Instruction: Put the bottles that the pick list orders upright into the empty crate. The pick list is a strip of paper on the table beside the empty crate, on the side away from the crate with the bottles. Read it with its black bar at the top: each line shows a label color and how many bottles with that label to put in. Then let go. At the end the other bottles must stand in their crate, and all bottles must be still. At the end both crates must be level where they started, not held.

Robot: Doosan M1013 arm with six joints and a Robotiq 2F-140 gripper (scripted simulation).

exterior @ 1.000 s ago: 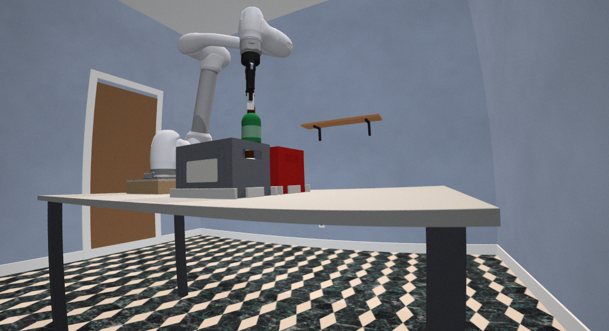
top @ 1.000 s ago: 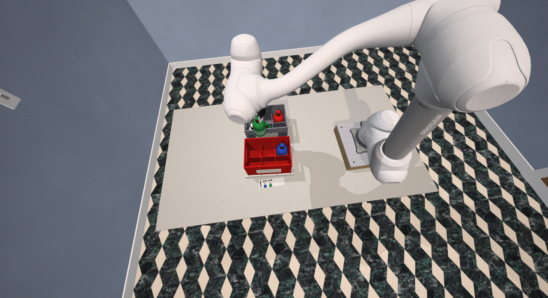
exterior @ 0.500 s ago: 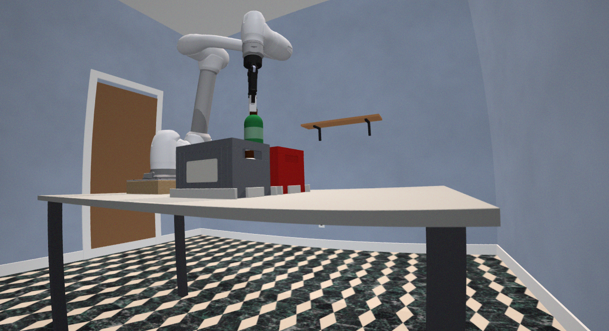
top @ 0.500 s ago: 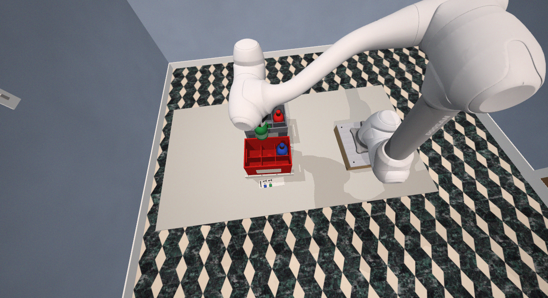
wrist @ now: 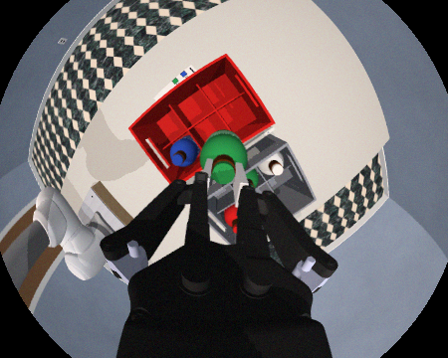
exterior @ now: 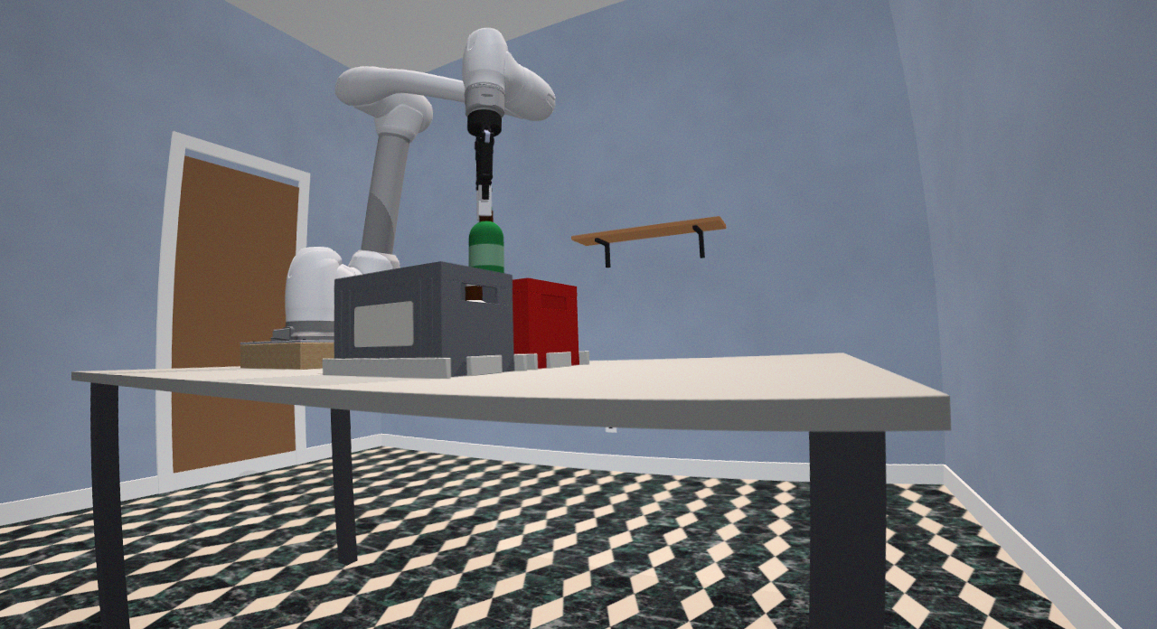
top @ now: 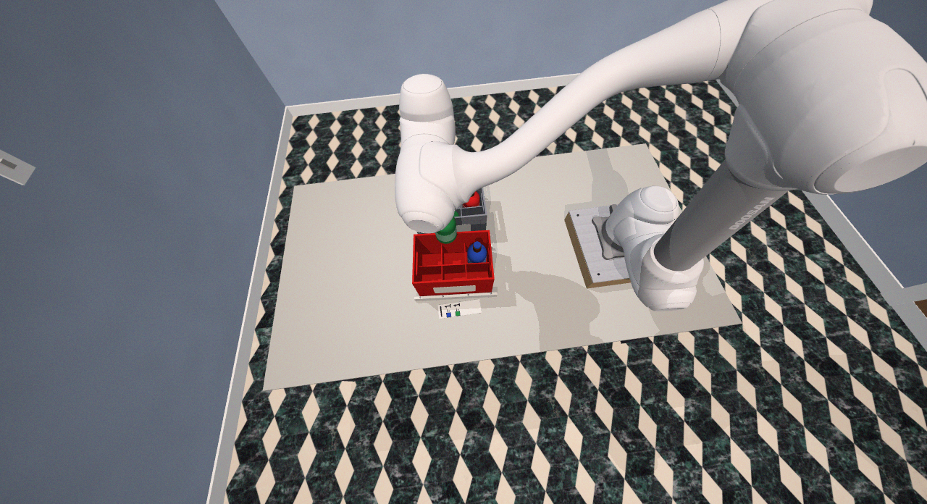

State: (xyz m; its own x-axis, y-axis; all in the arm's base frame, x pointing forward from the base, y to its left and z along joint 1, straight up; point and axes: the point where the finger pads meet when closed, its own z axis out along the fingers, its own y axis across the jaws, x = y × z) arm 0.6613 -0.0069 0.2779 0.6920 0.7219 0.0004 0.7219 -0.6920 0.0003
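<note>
My gripper (wrist: 223, 170) is shut on the neck of a green-label bottle (exterior: 485, 246) and holds it upright in the air, above the crate rims, over the border between the two crates. The bottle also shows in the overhead view (top: 445, 231) and the wrist view (wrist: 222, 151). The red crate (top: 452, 263) holds one blue-label bottle (top: 476, 251) in a far corner cell. The grey crate (exterior: 423, 308) behind it holds a red-label bottle (top: 472, 199), and the wrist view shows another green one (wrist: 252, 178) and a bottle with a pale top (wrist: 275, 167). The pick list (top: 458, 311) lies in front of the red crate.
The arm's base (top: 648, 242) stands on a wooden plate at the right of the table. Low grey stops (exterior: 386, 366) edge the crates. A wall shelf (exterior: 648, 230) hangs behind the table.
</note>
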